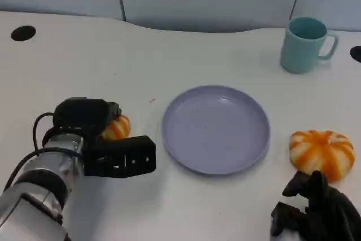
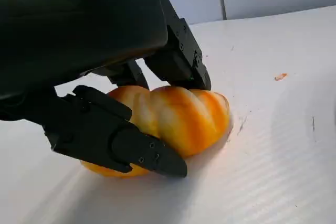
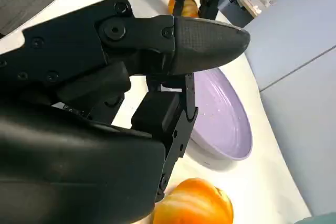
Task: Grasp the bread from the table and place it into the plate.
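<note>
Two breads (image 1: 117,127) (image 1: 321,153), one plate (image 1: 215,128), one mug (image 1: 306,44)

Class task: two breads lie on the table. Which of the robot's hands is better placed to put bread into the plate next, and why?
Left. The left hand already has its fingers around a bread beside the plate. The right hand holds nothing, short of the other bread.

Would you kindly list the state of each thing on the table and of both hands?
Left bread: on the table, fingers around it.
Right bread: on the table, untouched.
Plate: empty.
Mug: upright.
Left hand: closing on the left bread.
Right hand: holds nothing, fingers apart.
</note>
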`<control>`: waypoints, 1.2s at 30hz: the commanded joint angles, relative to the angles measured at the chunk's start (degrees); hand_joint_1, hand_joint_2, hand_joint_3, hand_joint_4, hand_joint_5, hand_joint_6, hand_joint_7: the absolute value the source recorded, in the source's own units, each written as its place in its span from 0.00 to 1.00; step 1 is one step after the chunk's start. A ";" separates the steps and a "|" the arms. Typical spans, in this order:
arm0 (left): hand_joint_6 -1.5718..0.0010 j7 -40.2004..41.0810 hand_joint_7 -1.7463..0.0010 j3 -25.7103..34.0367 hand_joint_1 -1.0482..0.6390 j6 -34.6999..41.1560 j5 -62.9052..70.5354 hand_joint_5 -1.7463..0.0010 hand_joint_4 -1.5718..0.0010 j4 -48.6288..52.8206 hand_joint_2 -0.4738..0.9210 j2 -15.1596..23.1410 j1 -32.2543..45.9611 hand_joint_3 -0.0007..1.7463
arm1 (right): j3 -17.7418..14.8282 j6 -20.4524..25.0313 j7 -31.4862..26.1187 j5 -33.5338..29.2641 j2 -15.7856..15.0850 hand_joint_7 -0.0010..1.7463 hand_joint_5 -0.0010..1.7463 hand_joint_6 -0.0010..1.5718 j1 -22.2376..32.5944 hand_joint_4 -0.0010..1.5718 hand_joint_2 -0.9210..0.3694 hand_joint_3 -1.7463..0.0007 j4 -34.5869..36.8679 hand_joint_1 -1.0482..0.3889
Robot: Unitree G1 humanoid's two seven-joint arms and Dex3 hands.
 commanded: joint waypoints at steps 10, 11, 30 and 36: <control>0.67 6.62 0.03 -0.71 0.51 -7.04 0.45 0.00 0.56 0.34 1.00 3.57 -0.53 0.11 | 0.23 -0.91 -0.36 -0.45 0.05 0.71 0.77 0.64 -0.94 0.74 0.00 0.71 1.02 0.43; 0.67 6.70 0.04 -0.67 0.51 -7.27 0.38 0.00 0.57 0.35 1.00 3.66 -0.66 0.11 | 0.21 -0.92 -0.33 -0.44 0.09 0.71 0.77 0.64 -1.03 0.74 0.00 0.71 1.12 0.43; 0.59 15.82 0.00 5.93 0.58 -18.99 -3.95 0.00 0.50 -1.61 0.85 3.93 -4.93 0.34 | -0.48 -2.93 1.18 -0.58 -0.54 0.69 0.75 0.65 -4.77 0.75 0.00 0.69 6.99 0.43; 0.58 15.71 0.00 7.66 0.61 -25.73 -6.11 0.00 0.48 -2.62 0.66 2.28 -5.35 0.59 | -1.16 -2.82 2.54 0.42 -0.92 0.69 0.76 0.64 -5.03 0.75 0.00 0.70 8.06 0.44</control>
